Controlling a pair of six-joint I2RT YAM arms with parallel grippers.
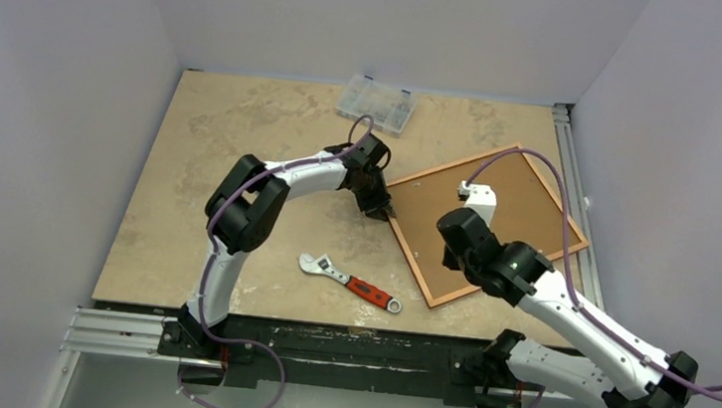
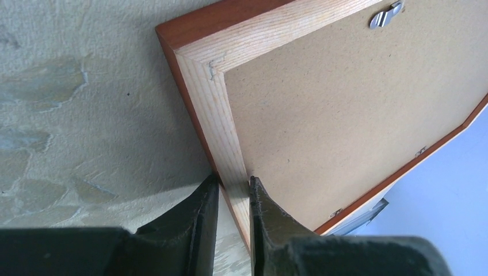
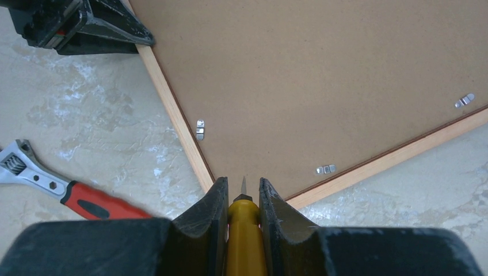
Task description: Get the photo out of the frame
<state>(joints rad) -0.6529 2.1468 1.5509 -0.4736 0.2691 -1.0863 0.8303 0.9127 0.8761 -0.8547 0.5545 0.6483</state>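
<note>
Frame: the frame (image 2: 216, 115) lies face down on the right half of the table (image 1: 244, 133), turned so that its corners point diamond-wise. The pale back of the rail and its red-orange outer side both show.
Inside the frame: the brown backing board (image 3: 322, 69) fills the opening. Small metal tabs (image 3: 199, 129) sit along the inner edge of the rail.
Photo: hidden. Only the backing board shows in the opening.
Left gripper: the left gripper (image 2: 232, 179) is at the frame's left corner region. Its fingers (image 2: 204, 218) are pinched on the rail, one on the outer side and one over the backing board.
Right gripper: the right gripper (image 3: 243, 181) is clamped on a yellow-handled screwdriver (image 3: 244, 241). It hovers above the frame's near corner, with the thin metal tip pointing at the board just inside that corner.
Organiser box: a clear plastic compartment box (image 1: 377, 103) sits at the far edge of the table, well apart from the frame. Its lid looks closed, and its contents are too small to make out.
Wrench: an adjustable wrench (image 1: 349, 283) with a red grip lies flat on the table. It is near the frame's near corner but apart from it, between the two arms.
</note>
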